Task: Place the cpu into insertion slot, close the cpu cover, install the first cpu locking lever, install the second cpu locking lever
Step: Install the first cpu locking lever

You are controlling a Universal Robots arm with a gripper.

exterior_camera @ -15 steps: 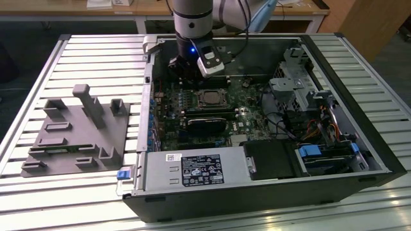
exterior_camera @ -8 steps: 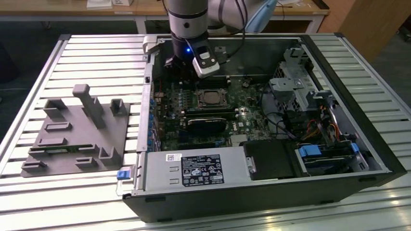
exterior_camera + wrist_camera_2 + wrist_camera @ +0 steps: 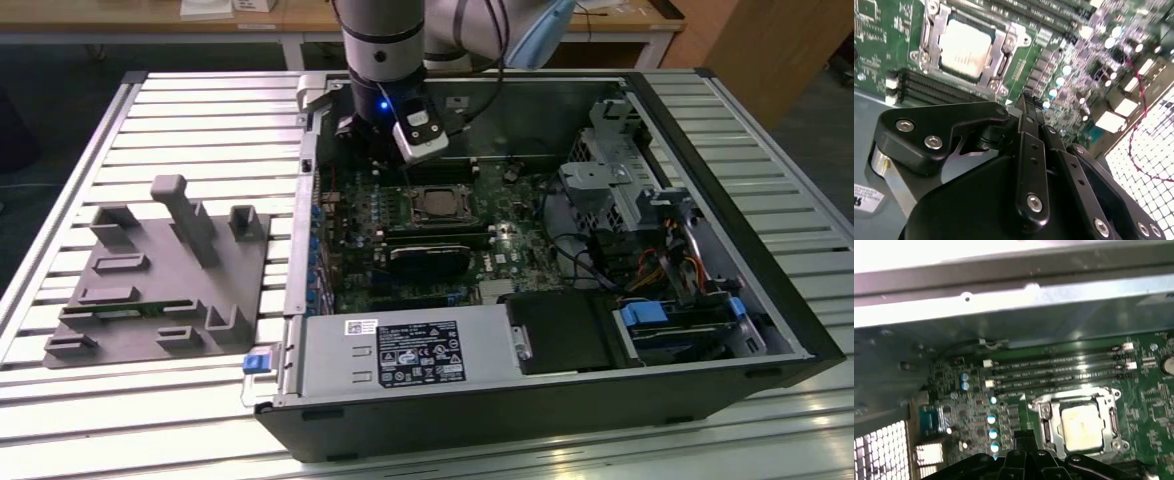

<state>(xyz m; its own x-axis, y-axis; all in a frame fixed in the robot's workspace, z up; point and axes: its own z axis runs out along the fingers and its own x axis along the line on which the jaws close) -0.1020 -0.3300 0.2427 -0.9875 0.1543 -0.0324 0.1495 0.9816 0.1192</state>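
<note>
Starting at the exterior view's left, well off from the slot [image 3: 412,205]: a grey fixture [image 3: 154,290] sits on the slatted desk [image 3: 200,110]. I'd guess it's there to keep parts parked in known spots. Next over is the case [image 3: 534,410], lying on its side with the panel off so the board faces up. I reckon that's what lets the arm [image 3: 384,40] come straight down at the slot. The arm hangs over the case's back end, just beyond the slot.

The cpu [image 3: 964,47] is sitting in the slot, silver top up, flat as far as I can see. The cover [image 3: 934,35] looks folded down around it, with the cpu's top showing through its opening. Whether it's locked down, can't tell.

The jaws look pinched together with nothing between them in both wrist views. They're near the slot, off one corner, not touching it or the cover. My guess is that shut like that they make one narrow tip, handier for nudging thin metal bits than for grabbing.

Memory slots [image 3: 1054,372] run right beside the slot, and a black card [image 3: 427,260] sits just on its near side, so it's tight in there.

Toward the exterior view's right, well clear of the slot, is the drive cage [image 3: 607,185] with its cables.
</note>
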